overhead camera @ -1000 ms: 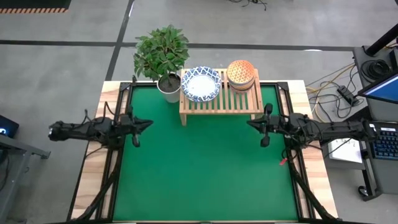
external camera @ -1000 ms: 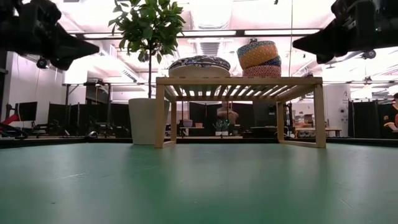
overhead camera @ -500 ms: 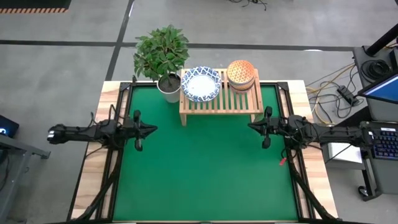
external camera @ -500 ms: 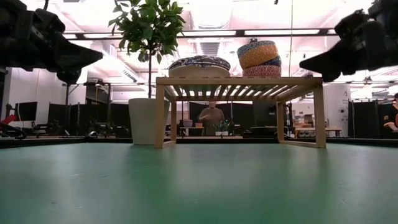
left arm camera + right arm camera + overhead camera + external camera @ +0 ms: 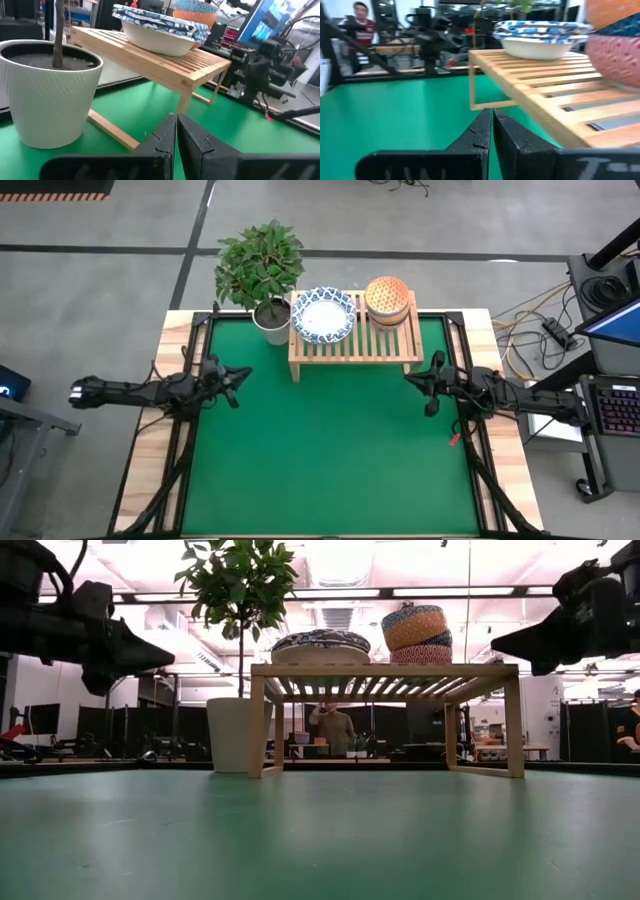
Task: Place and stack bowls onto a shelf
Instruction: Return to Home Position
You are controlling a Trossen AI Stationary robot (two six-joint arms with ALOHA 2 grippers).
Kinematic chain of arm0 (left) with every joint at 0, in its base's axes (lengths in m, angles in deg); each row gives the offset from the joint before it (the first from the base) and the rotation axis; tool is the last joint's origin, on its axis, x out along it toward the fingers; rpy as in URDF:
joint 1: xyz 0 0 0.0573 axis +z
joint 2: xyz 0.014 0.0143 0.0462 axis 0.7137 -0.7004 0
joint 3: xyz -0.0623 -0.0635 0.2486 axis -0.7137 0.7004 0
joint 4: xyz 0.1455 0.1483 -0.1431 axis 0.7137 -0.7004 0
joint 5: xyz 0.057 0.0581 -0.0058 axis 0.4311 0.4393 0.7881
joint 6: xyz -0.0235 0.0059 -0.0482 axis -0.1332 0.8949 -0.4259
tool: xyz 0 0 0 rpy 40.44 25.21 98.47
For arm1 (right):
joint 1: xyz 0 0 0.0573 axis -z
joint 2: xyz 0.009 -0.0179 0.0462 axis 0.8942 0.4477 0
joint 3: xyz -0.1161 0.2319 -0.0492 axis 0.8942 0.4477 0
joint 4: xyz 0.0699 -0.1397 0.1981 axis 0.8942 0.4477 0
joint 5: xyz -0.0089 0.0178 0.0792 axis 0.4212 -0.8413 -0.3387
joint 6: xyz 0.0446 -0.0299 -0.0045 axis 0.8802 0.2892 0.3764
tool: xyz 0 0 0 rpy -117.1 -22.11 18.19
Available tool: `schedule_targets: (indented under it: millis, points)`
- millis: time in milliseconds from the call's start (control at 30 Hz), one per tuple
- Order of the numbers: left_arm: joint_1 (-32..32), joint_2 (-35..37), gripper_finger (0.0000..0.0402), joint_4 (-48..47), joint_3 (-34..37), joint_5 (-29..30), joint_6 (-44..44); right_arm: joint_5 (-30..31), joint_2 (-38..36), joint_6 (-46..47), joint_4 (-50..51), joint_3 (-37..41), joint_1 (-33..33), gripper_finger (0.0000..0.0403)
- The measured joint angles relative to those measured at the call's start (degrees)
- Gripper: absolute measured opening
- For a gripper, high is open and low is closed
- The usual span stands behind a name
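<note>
- Two stacks of bowls stand on the shelf (image 5: 355, 345). The white bowls (image 5: 322, 316) with blue rims sit on its left half, next to the plant pot (image 5: 271, 325). The coloured bowls (image 5: 387, 298) sit on its right half. I cannot count the layers in either stack.
- No bowl lies on the green mat (image 5: 330, 450), so I judge the stacking done; only the move to home remains.
- My left gripper (image 5: 244, 371) hangs above the mat's left edge. Its wrist view shows the fingers (image 5: 165, 132) pressed together with nothing between them.
- My right gripper (image 5: 408, 377) hangs above the mat's right edge, likewise closed and empty, fingers (image 5: 481, 131) meeting at the tips.
- Key relation: the shelf's long axis runs left to right along the far side of the table, between my two arms. It lies ahead of and inward from each gripper.
- The right gripper is the nearer one, close to the shelf's front right leg. The left gripper is further from the left leg, with the plant pot beyond it.
- Judgement: the retreat should go outward and away from the shelf. The right arm has less room beside that leg.
- Low view: both grippers sit near shelf-top height, clear of it. A person (image 5: 330, 727) shows in the room behind.
</note>
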Motion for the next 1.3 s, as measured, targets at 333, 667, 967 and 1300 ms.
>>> schedule_targets:
  millis: [333, 667, 967, 1300]
  points:
    - [0.0, -3.1, 0.0000, -0.4, -0.3, 0.0, 0.0, 1.1, 0.5, 0.5, 0.2, -0.1, 0.0, 0.0009]
    - [0.0, -4.5, 0.0000, -0.3, -0.4, 0.0, 0.0, 1.2, 0.6, 0.4, 0.2, -0.1, 0.0, 0.0009]
    - [0.0, -5.0, 0.0000, -0.2, -0.4, -0.1, 0.0, 1.2, 0.7, 0.4, 0.2, -0.1, 0.0, 0.0009]
    - [0.0, -5.0, 0.0000, -0.1, -0.4, -0.1, 0.0, 1.2, 0.7, 0.4, 0.1, -0.1, 0.0, 0.0009]
